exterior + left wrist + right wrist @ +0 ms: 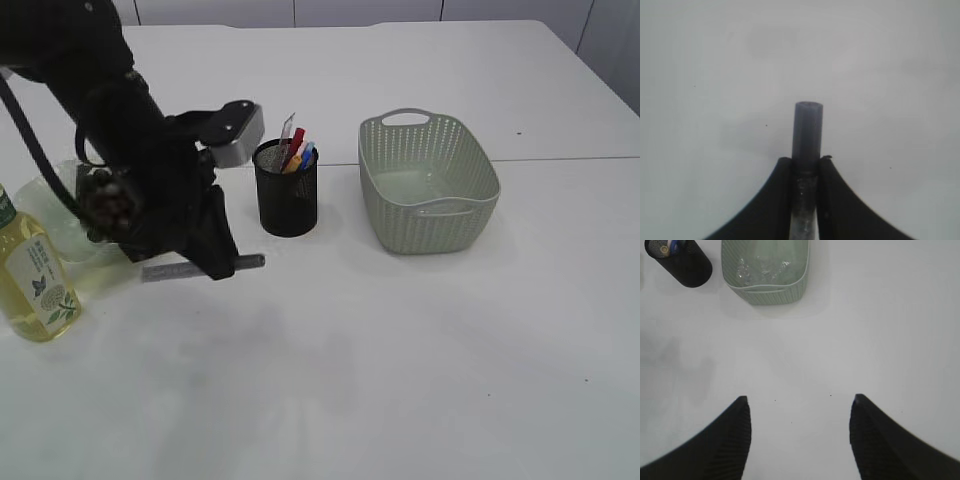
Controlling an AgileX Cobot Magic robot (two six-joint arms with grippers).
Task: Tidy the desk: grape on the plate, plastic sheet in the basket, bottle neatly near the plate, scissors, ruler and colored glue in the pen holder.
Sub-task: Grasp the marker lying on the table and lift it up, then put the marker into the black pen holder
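My left gripper (218, 266) (806, 160) is shut on a grey glue tube (160, 271) (807, 130), which lies level well above the table, left of the pen holder. The black mesh pen holder (286, 195) (682, 262) holds several coloured items I cannot tell apart. Dark grapes (108, 203) sit on the clear plate (50, 215) at the left, partly behind my arm. The yellow bottle (32, 275) stands upright in front of the plate. A shiny plastic sheet (762, 262) lies inside the green basket (428, 215) (767, 292). My right gripper (800, 399) hangs open over bare table.
The white table (400, 360) stretches wide in front and to the right. A seam (570, 158) crosses it behind the basket. My left arm (110, 110) reaches in from the upper left over the plate.
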